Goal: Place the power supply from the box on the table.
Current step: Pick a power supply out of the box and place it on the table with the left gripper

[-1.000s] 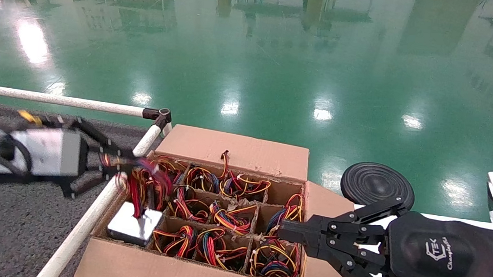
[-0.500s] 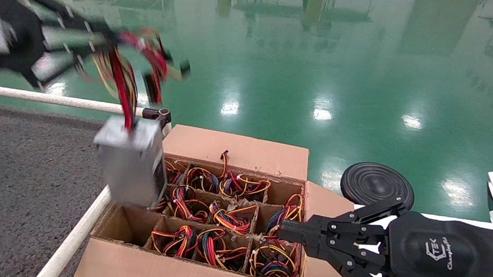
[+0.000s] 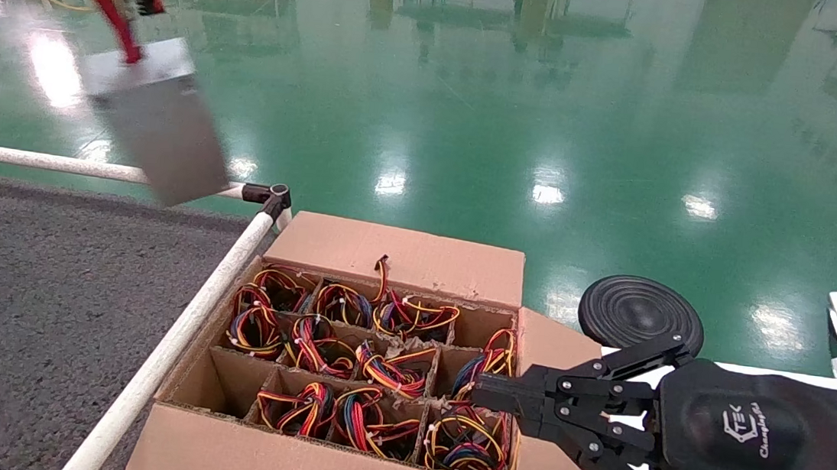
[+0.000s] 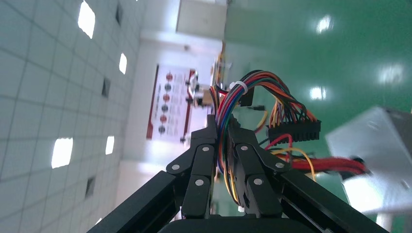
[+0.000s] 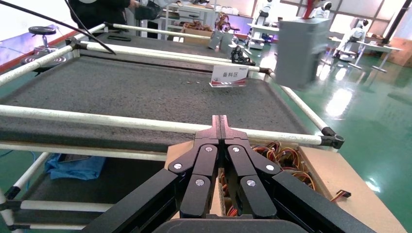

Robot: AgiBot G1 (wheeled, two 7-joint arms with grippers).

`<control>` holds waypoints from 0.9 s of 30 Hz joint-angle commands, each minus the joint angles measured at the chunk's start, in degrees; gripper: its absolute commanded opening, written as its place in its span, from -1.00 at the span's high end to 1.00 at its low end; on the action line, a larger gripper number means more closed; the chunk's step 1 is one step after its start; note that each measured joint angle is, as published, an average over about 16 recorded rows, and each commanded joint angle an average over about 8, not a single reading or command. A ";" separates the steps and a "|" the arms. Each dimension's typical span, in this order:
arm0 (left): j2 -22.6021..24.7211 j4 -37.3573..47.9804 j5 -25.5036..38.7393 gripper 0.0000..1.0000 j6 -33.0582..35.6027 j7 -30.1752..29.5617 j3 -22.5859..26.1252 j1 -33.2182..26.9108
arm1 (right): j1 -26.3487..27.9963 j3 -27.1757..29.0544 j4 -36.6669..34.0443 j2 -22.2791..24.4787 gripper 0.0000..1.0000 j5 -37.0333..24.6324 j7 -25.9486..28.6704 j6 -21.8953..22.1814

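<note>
The left gripper [image 4: 221, 127] is pinching the wire bundle [image 4: 238, 104], so the rigid, heavy-looking power supply [image 3: 157, 118] is hanging tilted above the table's [image 3: 35, 306] far rail. The right gripper [image 3: 484, 395], pressed together, is idling over the box's [image 3: 335, 465] right edge.

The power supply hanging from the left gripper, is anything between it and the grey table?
Nothing visible. The power supply hangs by its wires from the left gripper, above the white rail edging the table, whose felt below shows bare.

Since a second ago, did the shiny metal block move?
Yes. The power supply rose out of the box and now hangs by its wires above the white rail.
</note>
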 commanded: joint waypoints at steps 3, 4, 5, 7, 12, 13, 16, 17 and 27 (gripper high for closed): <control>-0.73 2.13 2.05 1.00 -0.44 0.23 1.25 -1.32 | 0.00 0.00 0.00 0.00 1.00 0.00 0.00 0.00; -0.81 2.67 2.48 1.00 -0.48 0.21 1.64 -1.48 | 0.00 0.00 0.00 0.00 1.00 0.00 0.00 0.00; -0.87 3.27 2.94 1.00 -0.52 0.18 2.07 -1.63 | 0.00 0.00 0.00 0.00 1.00 0.00 0.00 0.00; -0.97 4.41 3.78 1.00 -0.54 0.11 2.92 -1.83 | 0.00 0.00 0.00 0.00 1.00 0.00 0.00 0.00; -1.15 7.29 5.74 1.00 -0.35 -0.14 5.12 -1.85 | 0.00 0.00 0.00 0.00 1.00 0.00 0.00 0.00; -1.20 7.82 6.05 1.00 -0.29 -0.21 5.53 -1.81 | 0.00 0.00 0.00 0.00 1.00 0.00 0.00 0.00; -1.40 9.56 6.87 1.00 -0.02 -0.49 6.77 -1.62 | 0.00 0.00 0.00 0.00 1.00 0.00 0.00 0.00; -1.48 10.16 7.07 1.00 0.09 -0.59 7.18 -1.55 | 0.00 0.00 0.00 0.00 1.00 0.00 0.00 0.00; -1.61 15.03 7.38 1.00 1.23 -1.23 10.46 -0.88 | 0.00 0.00 0.00 0.00 1.00 0.00 0.00 0.00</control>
